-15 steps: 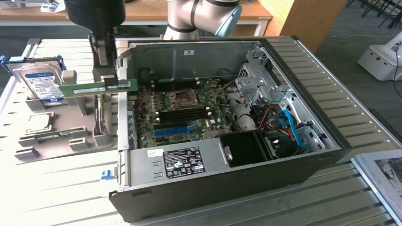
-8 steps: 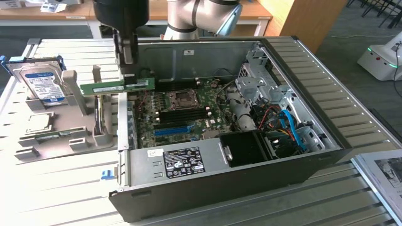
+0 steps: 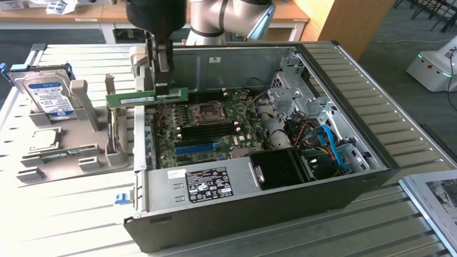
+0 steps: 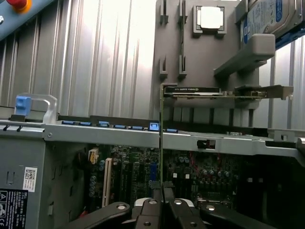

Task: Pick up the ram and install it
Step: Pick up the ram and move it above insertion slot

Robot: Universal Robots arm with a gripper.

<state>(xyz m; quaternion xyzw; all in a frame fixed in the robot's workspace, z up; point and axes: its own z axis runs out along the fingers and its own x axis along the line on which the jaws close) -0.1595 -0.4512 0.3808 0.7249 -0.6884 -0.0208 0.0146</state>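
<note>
Already the hand (image 3: 164, 80) is clenched on the ram (image 3: 136, 99), gripping the green stick by its upper edge and holding it level in the air. In the wrist view the hand (image 4: 161, 198) has the ram (image 4: 161, 143) edge-on, a thin line rising from between the fingers. So the pick-up looks done. The install is not: the stick hangs clear above the open computer case (image 3: 371, 160), straddling its wall on the exterior view's left, touching nothing below.

The black memory slots (image 3: 207, 131) lie on the motherboard (image 3: 236, 140) inside the case, lower and toward the exterior view's right of the stick, just beyond the processor socket (image 3: 208, 111) and beside the blue slot strip (image 3: 194, 147). That case wall and its rim stand below the stick. Farther in are the power supply (image 3: 207, 184), a black fan housing (image 3: 280, 168) and a tangle of cables (image 3: 325, 142), all apart from the slots.

Outside, on the slatted desk (image 3: 71, 214), a grey holder (image 3: 78, 155) carries a hard drive (image 3: 48, 96).
</note>
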